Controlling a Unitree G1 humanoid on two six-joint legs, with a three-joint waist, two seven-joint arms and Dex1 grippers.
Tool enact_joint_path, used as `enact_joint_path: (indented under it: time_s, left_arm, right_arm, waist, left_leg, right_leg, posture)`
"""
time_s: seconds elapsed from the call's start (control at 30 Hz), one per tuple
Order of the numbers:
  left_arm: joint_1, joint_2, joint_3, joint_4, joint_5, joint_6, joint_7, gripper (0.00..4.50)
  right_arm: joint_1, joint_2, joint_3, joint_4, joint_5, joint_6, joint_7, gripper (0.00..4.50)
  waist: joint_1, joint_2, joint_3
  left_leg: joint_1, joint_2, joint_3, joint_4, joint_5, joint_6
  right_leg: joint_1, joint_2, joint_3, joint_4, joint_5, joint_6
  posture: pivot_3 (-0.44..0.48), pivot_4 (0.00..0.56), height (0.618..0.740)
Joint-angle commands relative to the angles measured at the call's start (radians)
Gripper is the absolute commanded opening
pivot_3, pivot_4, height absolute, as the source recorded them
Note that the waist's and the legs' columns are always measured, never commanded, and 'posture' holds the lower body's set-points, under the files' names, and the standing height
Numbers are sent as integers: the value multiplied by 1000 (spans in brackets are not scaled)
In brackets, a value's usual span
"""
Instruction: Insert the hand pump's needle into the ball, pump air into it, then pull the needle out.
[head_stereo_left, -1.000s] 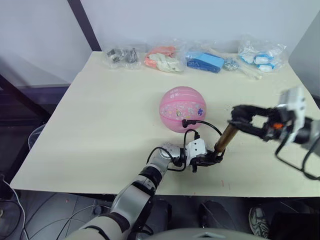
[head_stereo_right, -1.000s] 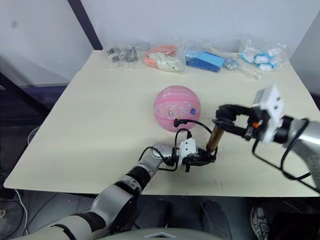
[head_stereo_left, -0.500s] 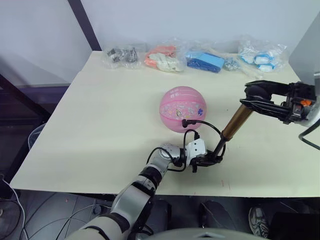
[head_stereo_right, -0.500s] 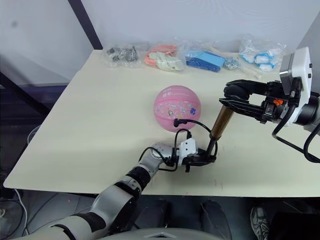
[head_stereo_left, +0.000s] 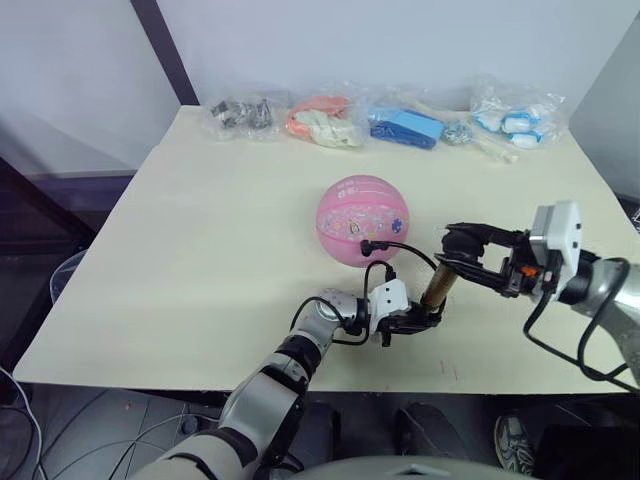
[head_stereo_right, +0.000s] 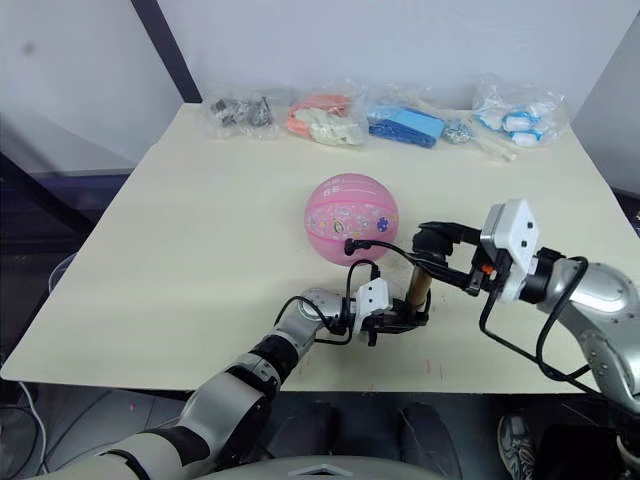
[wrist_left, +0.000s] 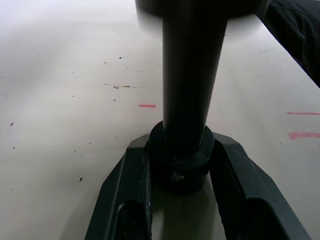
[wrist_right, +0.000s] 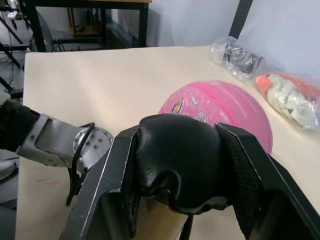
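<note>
The right gripper (head_stereo_right: 432, 252), clamped on the black handle (wrist_right: 177, 162), has come back down since half a second ago, so the hand pump (head_stereo_left: 434, 290) is compressed again: 1 more stroke of air, pumping under way. The left gripper (head_stereo_left: 415, 322) grips the pump's base on the table (head_stereo_left: 200, 250). The hose (head_stereo_left: 400, 246) runs to the ball (head_stereo_left: 364, 219), needle seemingly at the valve
</note>
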Motion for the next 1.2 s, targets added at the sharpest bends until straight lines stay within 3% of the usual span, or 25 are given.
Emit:
enact_joint_path:
  time_s: [0.03,0.27,0.57,0.83,1.1,1.2]
  left_arm:
    - [42,16,-45,61,52,38,-17,1129]
    - [38,15,-42,63,51,40,-15,1129]
    - [34,18,-41,69,51,39,-17,1129]
    - [34,18,-40,71,51,37,-15,1129]
    - [31,21,-39,74,52,37,-14,1129]
    - [35,20,-39,72,52,37,-14,1129]
  right_arm:
    - [73,14,131,79,-108,-31,38,1960]
    - [68,31,94,89,-113,-53,38,1960]
    - [-101,-78,-125,-28,160,141,42,1960]
    - [-245,-219,-316,-10,372,291,47,1960]
    - [-326,-269,-339,7,429,345,36,1960]
    - [-228,-234,-253,-43,343,313,49,1960]
  waist:
    - [-1,0,-2]
    - [-4,-1,-4]
    - [0,7,4]
    - [5,7,8]
    - [5,7,9]
    - [6,6,9]
  left_leg:
    - [0,0,0,0,0,0]
    - [1,0,0,0,0,0]
    - [-2,-1,0,0,0,0]
    - [-3,-1,-1,0,0,0]
    - [-3,-1,0,0,0,0]
    - [-3,0,0,0,0,0]
  right_leg:
    - [0,0,0,0,0,0]
    - [0,0,0,0,0,0]
    - [-1,-1,0,0,0,0]
    - [-1,-1,0,0,0,0]
    - [-2,-1,0,0,0,0]
    - [-1,-1,0,0,0,0]
  posture:
    - [0,150,740]
    - [0,150,740]
    - [0,150,740]
    - [0,150,740]
    - [0,150,740]
    - [0,150,740]
